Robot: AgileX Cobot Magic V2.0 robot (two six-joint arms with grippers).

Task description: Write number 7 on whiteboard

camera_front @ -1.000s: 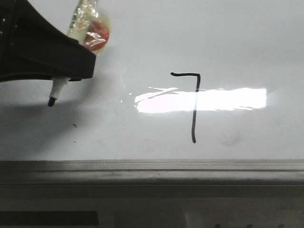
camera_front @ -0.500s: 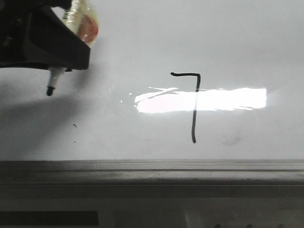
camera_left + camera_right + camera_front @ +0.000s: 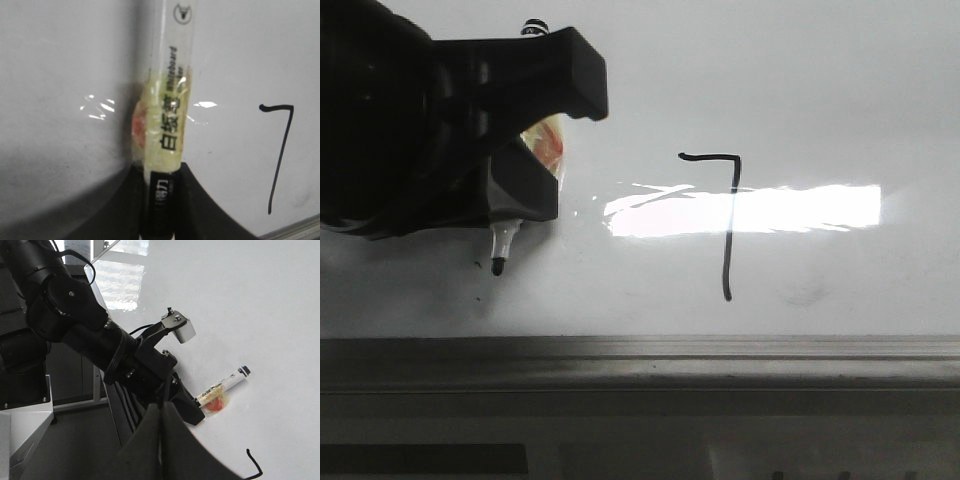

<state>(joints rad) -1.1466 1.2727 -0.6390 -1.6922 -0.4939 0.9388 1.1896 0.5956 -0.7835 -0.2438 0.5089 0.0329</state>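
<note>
Since a second ago my left gripper (image 3: 505, 215) has swung right and lower across the whiteboard (image 3: 820, 90); its marker (image 3: 167, 120) tip now sits low on the board, well left of the 7 (image 3: 728, 215); I cannot tell whether the tip touches. That gripper is clenched on the marker, taped at the barrel. My right gripper (image 3: 161, 440) has its fingers pressed together, holding nothing. The 7 stands complete at mid-board, bar across, stem crossing the glare (image 3: 750, 210). I judge the writing done, so the step is withdrawal; I would lift the tip straight off the surface first, then retreat left, to avoid stray marks near the figure.
</note>
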